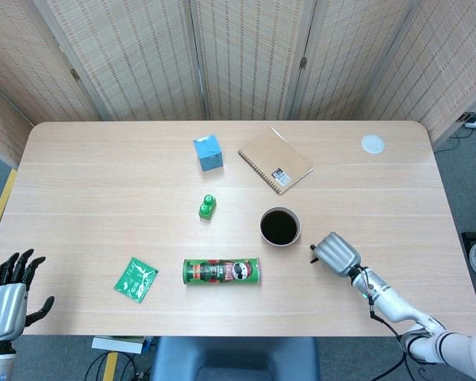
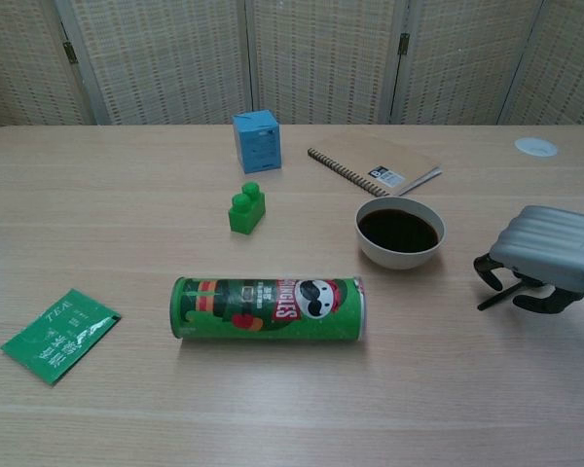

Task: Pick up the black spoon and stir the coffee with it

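The white cup of dark coffee (image 1: 280, 227) (image 2: 400, 232) stands right of the table's middle. My right hand (image 1: 336, 253) (image 2: 550, 255) hovers just right of the cup, knuckles up, fingers curled under. It grips the black spoon (image 2: 496, 297), a thin dark stick that pokes out leftward and low from under the palm; most of the spoon is hidden by the hand. The spoon's free end is a short way from the cup and does not touch it. My left hand (image 1: 8, 290) hangs off the table's near left corner with fingers spread and nothing in them.
A green crisp can (image 1: 222, 271) (image 2: 268, 308) lies on its side left of the cup. A green brick (image 2: 245, 209), a blue cube (image 2: 256, 140), a spiral notebook (image 2: 375, 165), a green tea sachet (image 2: 60, 334) and a white lid (image 2: 536, 146) are spread over the table.
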Tool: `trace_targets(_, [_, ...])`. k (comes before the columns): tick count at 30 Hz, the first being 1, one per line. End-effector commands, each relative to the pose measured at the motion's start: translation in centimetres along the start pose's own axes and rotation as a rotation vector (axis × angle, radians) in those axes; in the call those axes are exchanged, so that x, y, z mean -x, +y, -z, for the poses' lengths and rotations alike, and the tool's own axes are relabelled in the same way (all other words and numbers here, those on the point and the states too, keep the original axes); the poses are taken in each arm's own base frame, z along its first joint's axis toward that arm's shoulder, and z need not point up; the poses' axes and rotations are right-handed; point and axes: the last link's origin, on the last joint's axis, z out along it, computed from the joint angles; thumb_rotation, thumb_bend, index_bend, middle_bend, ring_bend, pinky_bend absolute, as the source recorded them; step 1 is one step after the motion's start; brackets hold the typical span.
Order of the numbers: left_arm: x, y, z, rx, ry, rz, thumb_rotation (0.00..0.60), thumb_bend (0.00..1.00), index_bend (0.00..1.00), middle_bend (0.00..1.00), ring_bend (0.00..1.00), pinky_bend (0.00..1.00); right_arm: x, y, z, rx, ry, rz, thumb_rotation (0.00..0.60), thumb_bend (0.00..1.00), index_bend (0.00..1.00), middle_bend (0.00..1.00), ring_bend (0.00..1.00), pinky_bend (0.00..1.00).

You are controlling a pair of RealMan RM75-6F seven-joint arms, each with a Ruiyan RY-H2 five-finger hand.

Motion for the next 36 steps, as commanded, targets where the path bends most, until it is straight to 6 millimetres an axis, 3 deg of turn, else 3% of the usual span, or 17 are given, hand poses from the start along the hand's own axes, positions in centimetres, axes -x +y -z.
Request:
trace_targets(1, [0.0,-0.1,0.0,-0.001,0.000,0.000,0.600,0.31,0.21,0.10,0.07,0.14,0.0,-0.2,-0.2,0.003,-0.003,0.002,0.600,0.30,0.52,0.99,1.00,1.00])
trace_targets(36, [-0.1,-1.4,0.6,-0.019,0.006,0.011,0.600,0.31,0.21,0.10,0.07,0.14,-0.1,-1.8,-1.3,-0.008,0.009,0.036,0.600,0.30,0.56,0.99,1.00,1.00])
